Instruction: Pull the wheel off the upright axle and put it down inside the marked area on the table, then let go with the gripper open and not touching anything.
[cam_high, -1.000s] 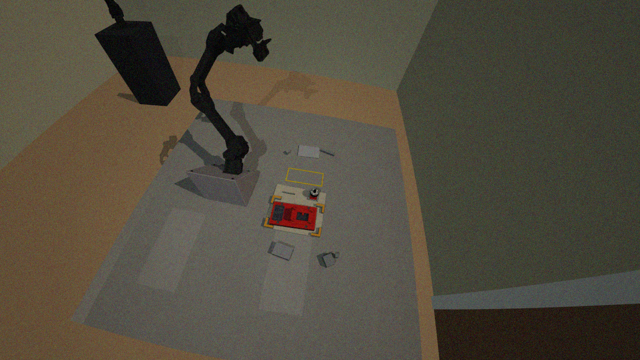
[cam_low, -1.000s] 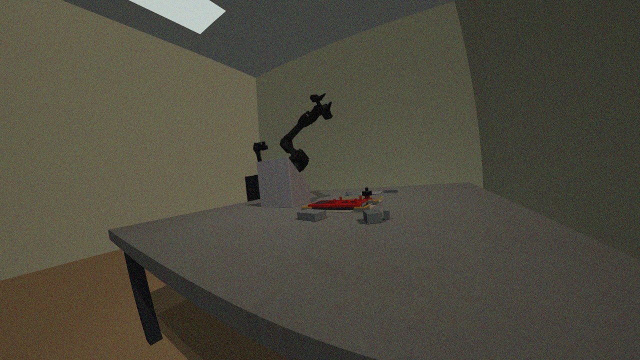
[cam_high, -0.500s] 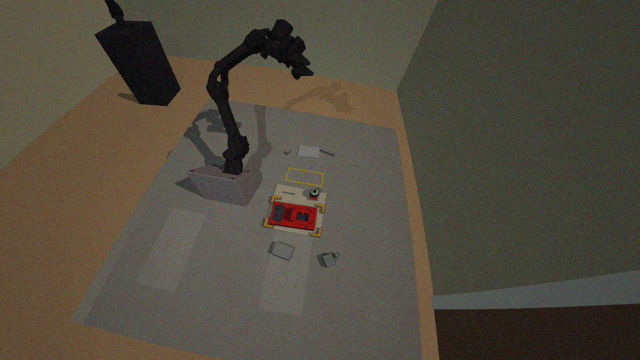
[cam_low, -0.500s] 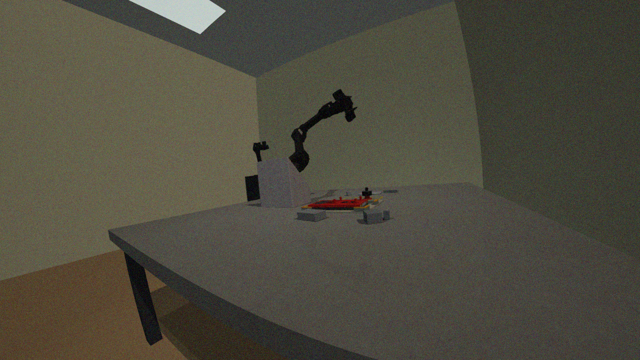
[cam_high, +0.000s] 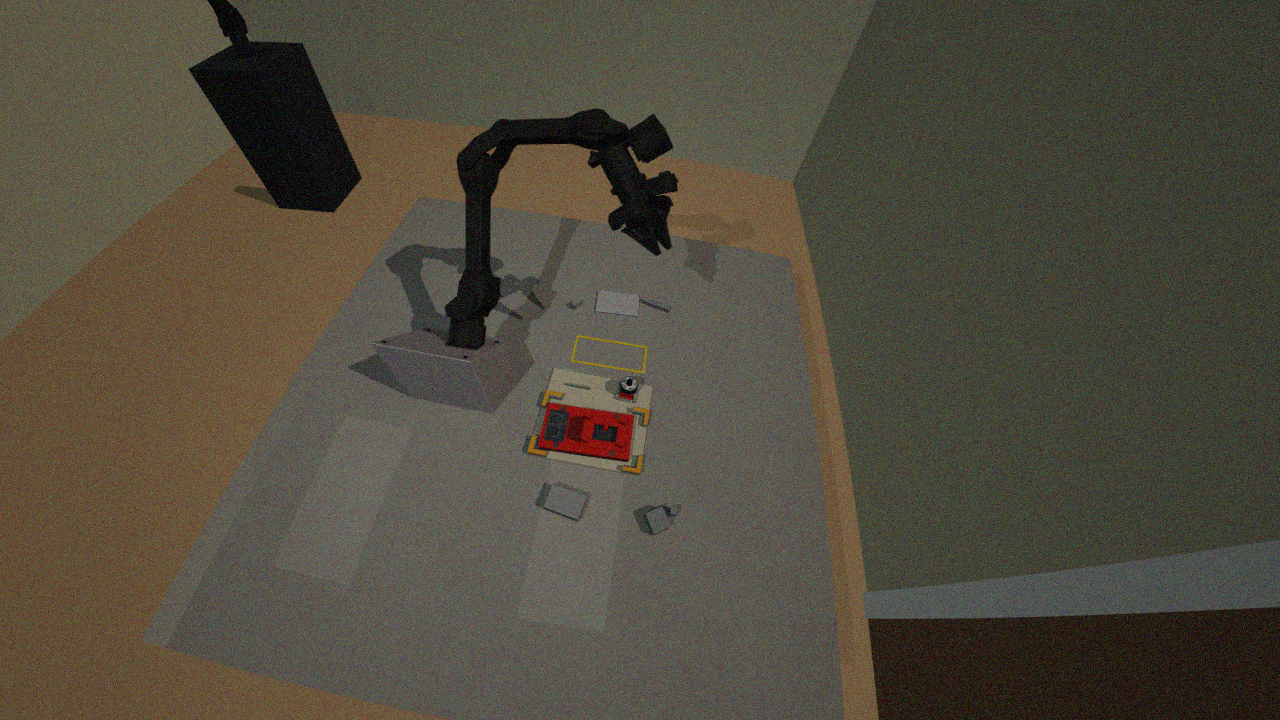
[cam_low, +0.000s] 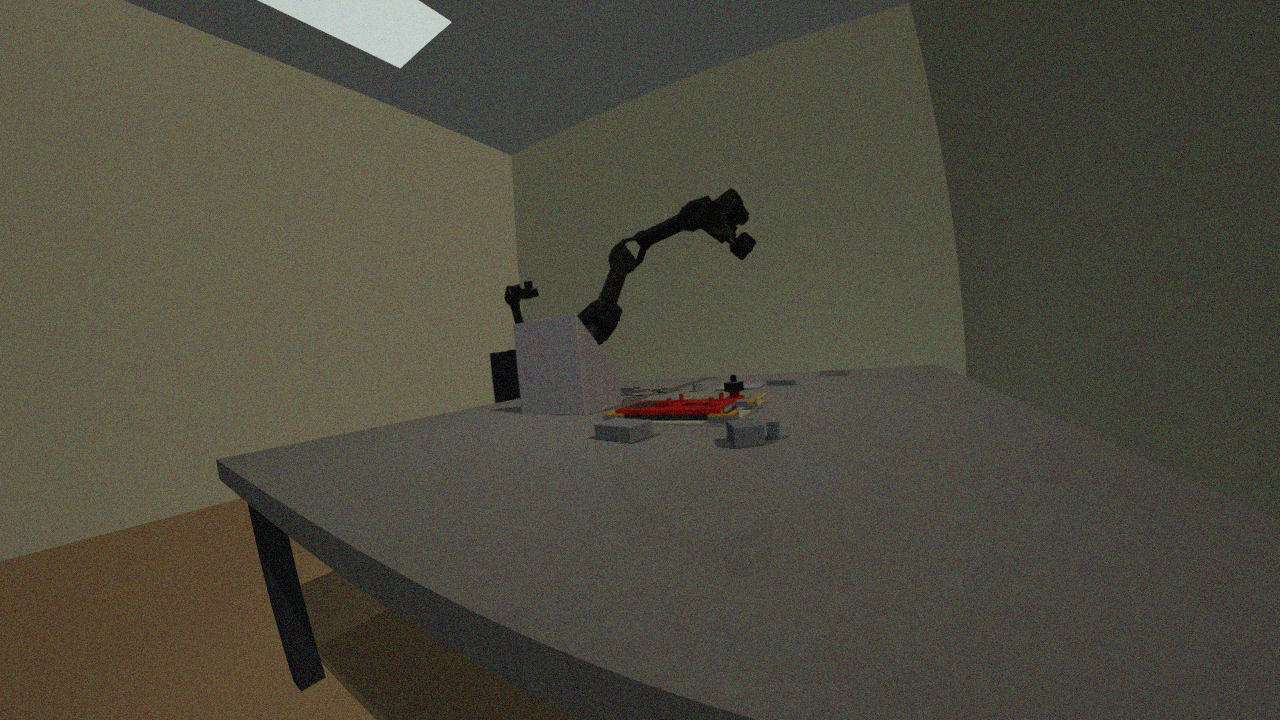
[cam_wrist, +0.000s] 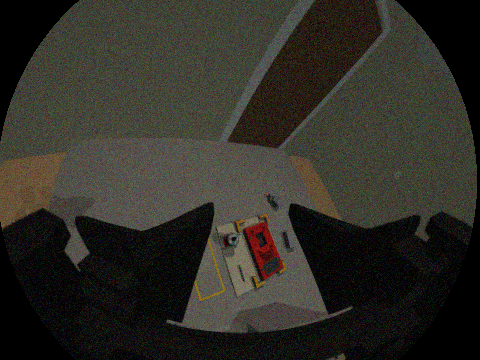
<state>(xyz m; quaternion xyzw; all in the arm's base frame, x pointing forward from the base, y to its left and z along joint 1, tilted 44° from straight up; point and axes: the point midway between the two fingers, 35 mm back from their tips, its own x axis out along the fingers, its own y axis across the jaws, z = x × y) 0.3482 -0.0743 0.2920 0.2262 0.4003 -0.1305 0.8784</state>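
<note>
The small dark wheel (cam_high: 627, 385) (cam_low: 732, 385) (cam_wrist: 231, 240) sits on the upright axle at the back right corner of the cream board (cam_high: 580, 379) (cam_wrist: 240, 267). A red plate (cam_high: 586, 431) (cam_low: 680, 407) (cam_wrist: 263, 248) lies on the board. The marked area is a yellow outlined rectangle (cam_high: 609, 339) (cam_wrist: 200, 287) on the table just behind the board. My gripper (cam_high: 657, 237) (cam_low: 742, 246) (cam_wrist: 252, 208) is open and empty. It hangs high in the air, well above and behind the wheel.
A white plate (cam_high: 617, 302) and small grey bits lie behind the marked area. Two grey blocks (cam_high: 563, 500) (cam_high: 656, 517) lie in front of the board. The arm's grey base (cam_high: 438, 367) (cam_low: 562, 367) stands to the left. A black box (cam_high: 275, 120) stands beyond the table.
</note>
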